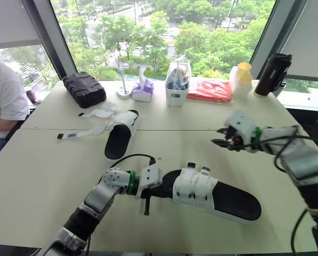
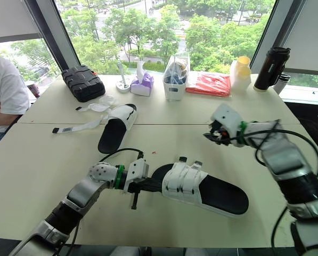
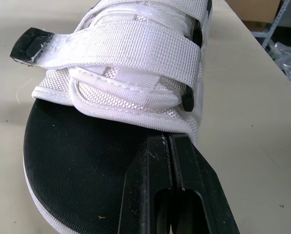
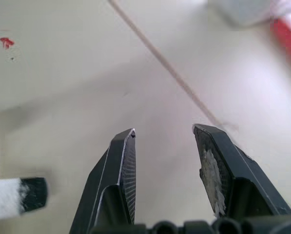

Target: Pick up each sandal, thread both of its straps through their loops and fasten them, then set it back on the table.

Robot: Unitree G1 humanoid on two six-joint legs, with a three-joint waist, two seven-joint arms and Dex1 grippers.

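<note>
Near sandal (image 1: 212, 194): black footbed, white straps folded across (black tips showing). Left gripper (image 3: 170, 140) closed at its end, seemingly empty; right gripper (image 4: 164, 130) parted, empty.

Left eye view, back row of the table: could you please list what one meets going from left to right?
black ribbed hard case → small white stand → purple tissue box → clear plastic bin → flat red packet → yellow-capped pale bottles → tall black flask
</note>
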